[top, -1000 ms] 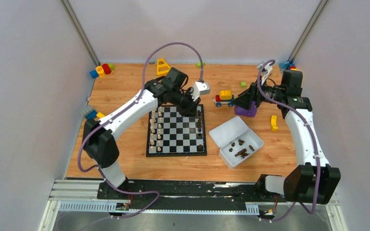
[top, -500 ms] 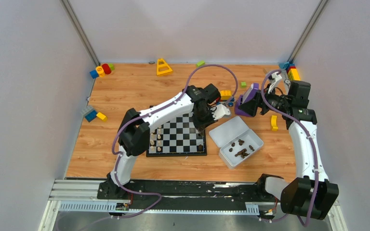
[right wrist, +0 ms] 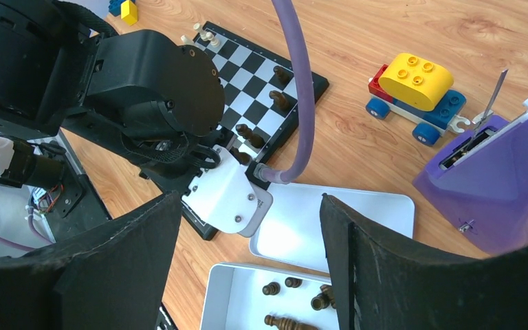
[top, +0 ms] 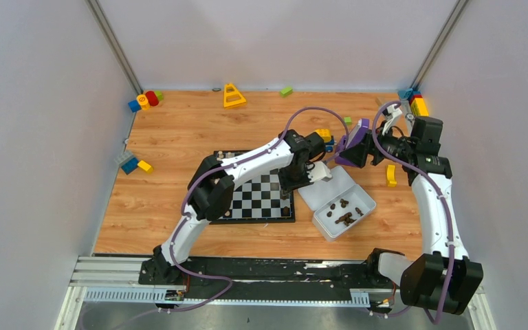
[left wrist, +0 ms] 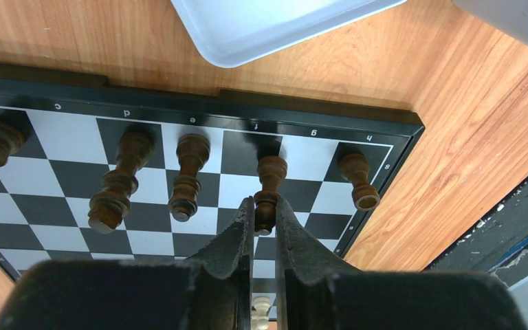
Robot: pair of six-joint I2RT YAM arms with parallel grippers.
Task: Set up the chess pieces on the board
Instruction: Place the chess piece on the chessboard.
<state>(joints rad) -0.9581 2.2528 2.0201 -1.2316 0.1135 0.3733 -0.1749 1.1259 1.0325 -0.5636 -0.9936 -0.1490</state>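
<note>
Fingers [left wrist: 237,230] of left gripper [left wrist: 265,212] pinch dark brown wooden chess piece [left wrist: 270,175] on black-and-white checked board [left wrist: 69,137]; right gripper [right wrist: 247,206] hangs wide open.

- Board [top: 265,199] — black-and-white checks, lying flat.
- Dark chess pieces [left wrist: 189,175] — five upright along one edge row; one between left pincer [left wrist: 265,214] fingers.
- Further dark pieces [top: 344,216] — loose in white tray [top: 330,229].
</note>
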